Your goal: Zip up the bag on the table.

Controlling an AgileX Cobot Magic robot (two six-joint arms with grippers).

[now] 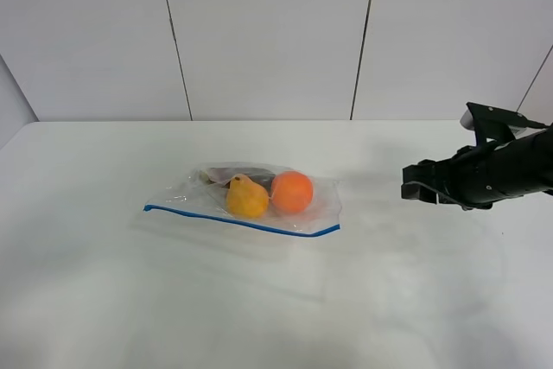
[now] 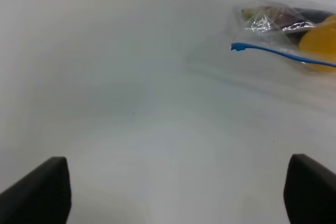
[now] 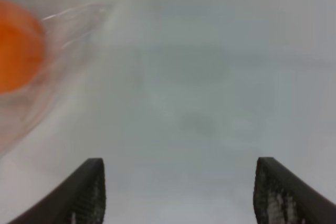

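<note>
Lying on the table (image 1: 104,300), the bag (image 1: 251,200) shows whole only from the high camera. The left gripper (image 2: 173,192), seen solely by its wrist camera, and the right gripper (image 3: 178,192) both gape wide, holding nothing.

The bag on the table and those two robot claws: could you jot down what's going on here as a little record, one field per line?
bag: clear plastic bag lying flat on the white table
zip strip: blue zip strip along the edge nearest the camera
contents: orange fruit, yellow fruit, something dark behind them
right gripper: right gripper open, to the right of the bag, not touching it
left gripper: left gripper open, empty, seen only in its wrist view, apart from the bag
</note>
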